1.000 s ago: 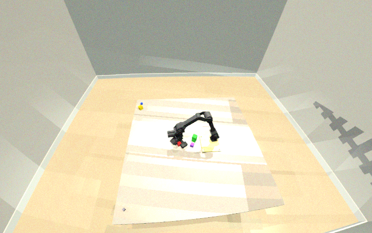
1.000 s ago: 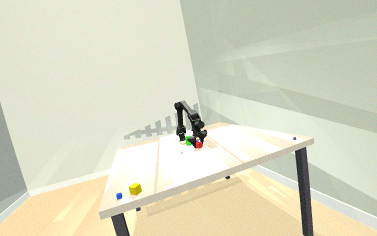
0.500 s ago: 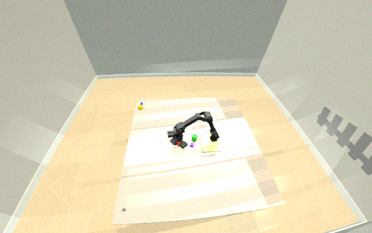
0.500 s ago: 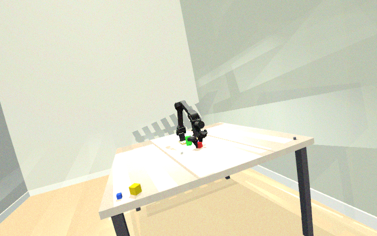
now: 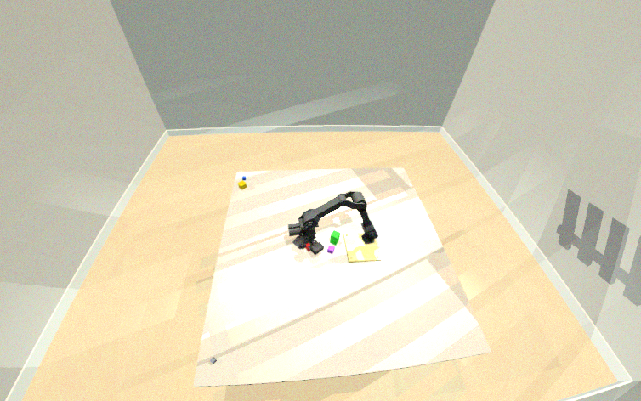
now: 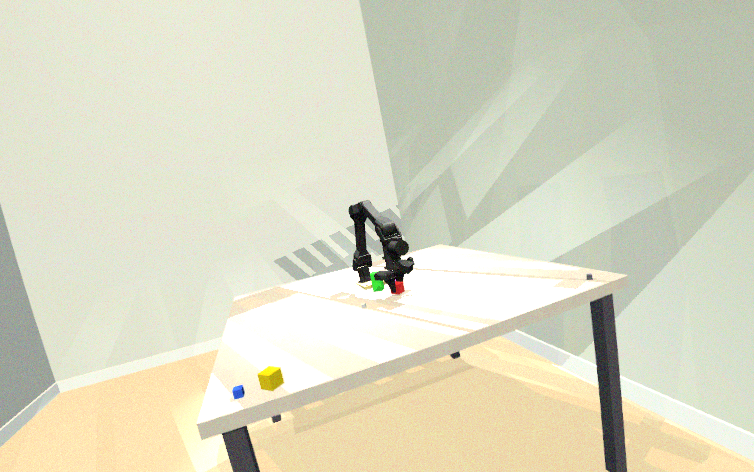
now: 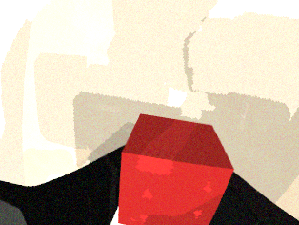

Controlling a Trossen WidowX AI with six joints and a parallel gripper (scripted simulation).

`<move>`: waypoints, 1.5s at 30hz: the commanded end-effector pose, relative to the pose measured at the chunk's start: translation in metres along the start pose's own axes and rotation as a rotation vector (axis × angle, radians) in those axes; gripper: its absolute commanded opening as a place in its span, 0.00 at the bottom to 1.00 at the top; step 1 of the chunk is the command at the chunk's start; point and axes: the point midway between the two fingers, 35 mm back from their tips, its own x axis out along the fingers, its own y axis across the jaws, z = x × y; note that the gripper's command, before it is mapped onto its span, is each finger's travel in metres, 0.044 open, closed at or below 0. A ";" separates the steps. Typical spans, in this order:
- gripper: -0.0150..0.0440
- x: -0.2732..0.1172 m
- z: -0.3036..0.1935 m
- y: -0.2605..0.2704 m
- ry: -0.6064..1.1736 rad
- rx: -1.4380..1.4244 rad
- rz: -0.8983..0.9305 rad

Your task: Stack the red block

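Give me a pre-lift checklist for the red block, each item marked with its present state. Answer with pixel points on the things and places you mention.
1. Jaws (image 5: 308, 247) (image 6: 396, 282) shut on the red block (image 5: 308, 246) (image 6: 397, 287) (image 7: 176, 188): ok.
2. Green tower (image 5: 334, 237) (image 6: 377, 282) standing: ok.
3. Red block apart from the tower: ok.
4. Purple block (image 5: 331, 249) outside the jaws: ok.
5. Red block resting on the tower: not ok.
6. Grip firm enough to lift: cannot tell.

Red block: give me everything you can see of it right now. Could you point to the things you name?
The red block (image 5: 308, 246) (image 6: 397, 287) (image 7: 173, 191) is a plain, box-shaped solid with flat faces and crisp edges, bright red in front and darker on top in the wrist view, with no separate parts visible. Its material can't be told. It looks upright, held between the fingers of the gripper (image 5: 308, 246) (image 6: 397, 285) (image 7: 173, 191), one on each side. It is beside the green tower (image 5: 334, 237) (image 6: 377, 282), not on it. Whether its underside touches the table isn't clear.
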 end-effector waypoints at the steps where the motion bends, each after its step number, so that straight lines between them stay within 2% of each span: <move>1: 0.25 -0.023 0.002 -0.001 -0.016 0.000 -0.004; 20: 0.25 -0.106 0.000 0.000 -0.016 0.000 -0.003; 31: 0.25 -0.109 -0.002 -0.001 -0.016 0.000 -0.003; 45: 0.25 -0.118 -0.059 0.017 -0.012 0.000 -0.002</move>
